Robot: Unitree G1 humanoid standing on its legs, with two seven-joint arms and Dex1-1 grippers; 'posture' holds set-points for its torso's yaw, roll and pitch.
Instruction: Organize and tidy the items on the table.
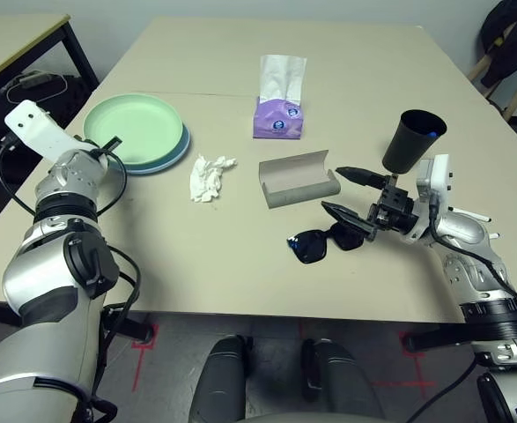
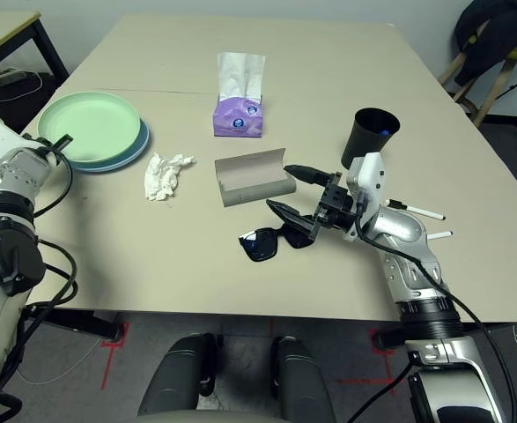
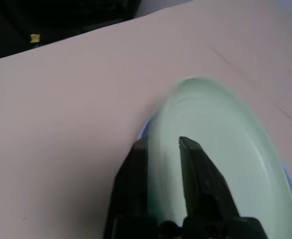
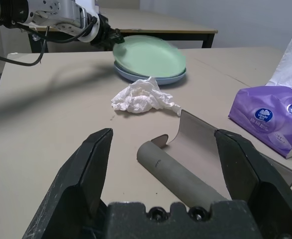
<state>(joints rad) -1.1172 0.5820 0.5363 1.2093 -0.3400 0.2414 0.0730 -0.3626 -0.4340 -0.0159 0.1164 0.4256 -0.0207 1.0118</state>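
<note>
A pale green plate [image 1: 135, 130] lies stacked on a light blue plate [image 1: 181, 156] at the table's [image 1: 196, 256] left. My left gripper [image 3: 163, 147] is at the green plate's left rim, fingers apart with the rim in the gap. A crumpled white tissue [image 1: 210, 176] lies beside the plates. In the middle a grey glasses case [image 1: 298, 181] lies open. My right gripper [image 1: 348, 196] stands wide open and empty just right of the case, its lower finger over the black sunglasses [image 1: 315, 244]. Behind it are a black cup [image 1: 412, 141] and a purple tissue box [image 1: 280, 119].
Two white pens [image 2: 414, 211] lie on the table by my right forearm. A smaller side table [image 1: 20, 40] with cables below it stands at the far left. Wooden legs and a dark bag [image 1: 509, 44] are at the far right.
</note>
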